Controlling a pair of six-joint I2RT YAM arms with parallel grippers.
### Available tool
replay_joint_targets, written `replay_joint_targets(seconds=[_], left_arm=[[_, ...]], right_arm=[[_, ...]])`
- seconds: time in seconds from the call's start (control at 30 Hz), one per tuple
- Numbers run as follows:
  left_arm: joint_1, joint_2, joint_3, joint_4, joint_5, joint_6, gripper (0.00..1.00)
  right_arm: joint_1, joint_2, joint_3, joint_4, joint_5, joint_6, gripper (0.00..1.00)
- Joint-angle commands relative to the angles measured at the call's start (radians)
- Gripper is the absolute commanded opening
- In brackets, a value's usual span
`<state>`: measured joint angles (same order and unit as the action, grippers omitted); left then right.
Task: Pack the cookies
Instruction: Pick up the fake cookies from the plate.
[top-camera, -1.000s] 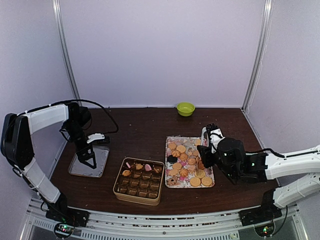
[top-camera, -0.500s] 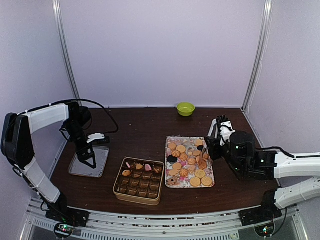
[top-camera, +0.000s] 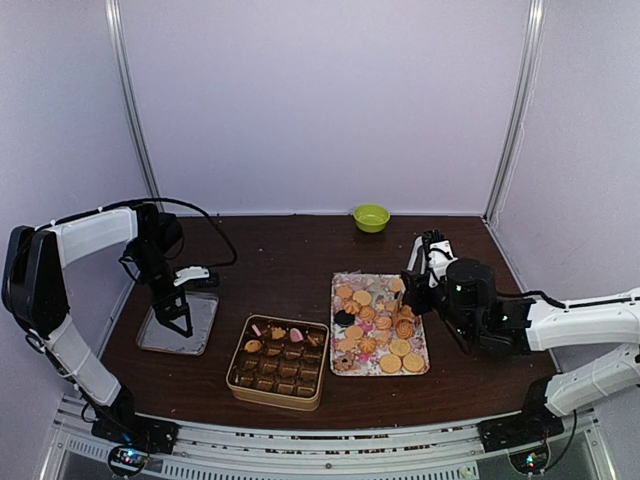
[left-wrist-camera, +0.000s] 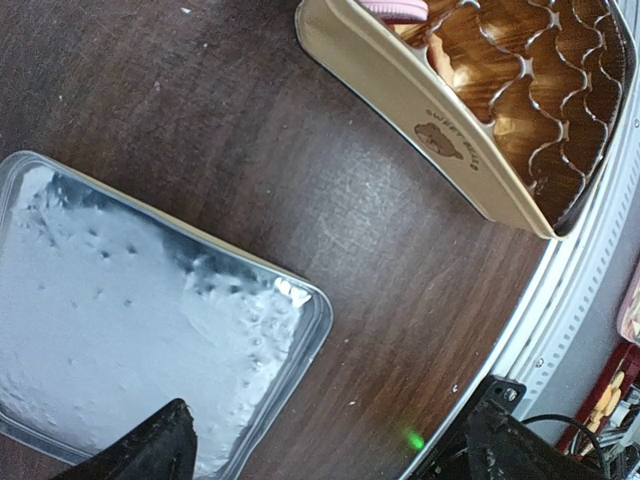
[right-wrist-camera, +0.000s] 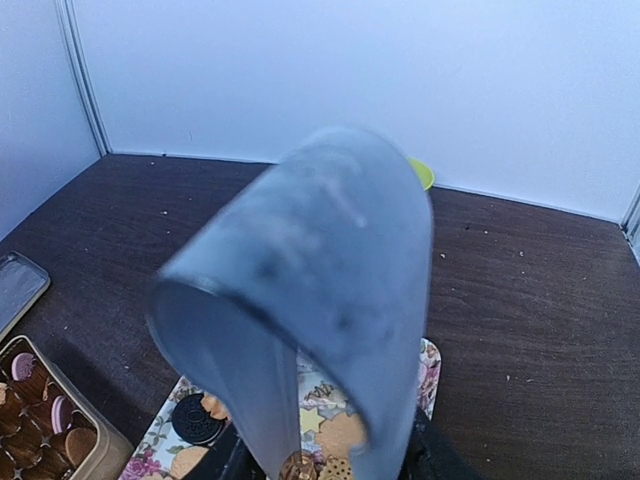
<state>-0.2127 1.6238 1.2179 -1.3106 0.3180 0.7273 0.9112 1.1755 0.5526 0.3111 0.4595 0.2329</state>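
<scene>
On the table (top-camera: 290, 250), most cookies (top-camera: 378, 330) lie on the tray (top-camera: 333, 305) right of centre. The box (top-camera: 275, 397) at the front edge holds only a few, so packing has barely begun. The left end effector (top-camera: 180, 322) hangs spread apart over the lid (top-camera: 205, 325) at the left edge. The right end effector (top-camera: 401, 298) hovers above the tray, and I cannot tell its grip.

"What moved?"

"Only the right hand (top-camera: 403, 292). It had been over the middle of the tray's right side, then it drew back to the right and swung to the tray's far right corner."

"And the cookies (top-camera: 383, 323)?"

"The ones it had covered at the middle of the right side showed again. Whether any were shifted, I couldn't tell."
</scene>
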Motion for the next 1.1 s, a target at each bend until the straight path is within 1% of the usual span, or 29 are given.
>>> replay_joint_targets(seconds=[0.0,0.13,0.43,0.57,0.67,0.8,0.97,1.07], left_arm=[[0.006,0.002,0.023,-0.012,0.015,0.007,0.97],[0.006,0.001,0.025,-0.014,0.015,0.007,0.97],[0.007,0.001,0.024,-0.013,0.019,0.007,0.97],[0.006,0.002,0.025,-0.014,0.02,0.006,0.97],[0.007,0.003,0.025,-0.016,0.02,0.006,0.97],[0.006,0.001,0.028,-0.019,0.019,0.006,0.97],[0.007,0.004,0.032,-0.018,0.018,0.004,0.97],[0.006,0.002,0.03,-0.019,0.014,0.005,0.97]], right_arm=[[-0.013,0.028,0.004,0.067,-0.013,-0.013,0.43],[-0.014,0.022,-0.022,0.064,-0.024,0.009,0.42],[-0.012,-0.062,-0.098,0.023,-0.048,0.041,0.38],[-0.011,-0.089,-0.112,0.013,-0.053,0.047,0.32],[-0.011,-0.095,-0.099,0.008,-0.054,0.042,0.28],[-0.005,-0.115,-0.052,-0.015,-0.061,0.012,0.25],[0.018,-0.156,0.027,-0.053,-0.056,-0.041,0.24],[0.058,-0.164,0.078,-0.065,-0.05,-0.07,0.24]])
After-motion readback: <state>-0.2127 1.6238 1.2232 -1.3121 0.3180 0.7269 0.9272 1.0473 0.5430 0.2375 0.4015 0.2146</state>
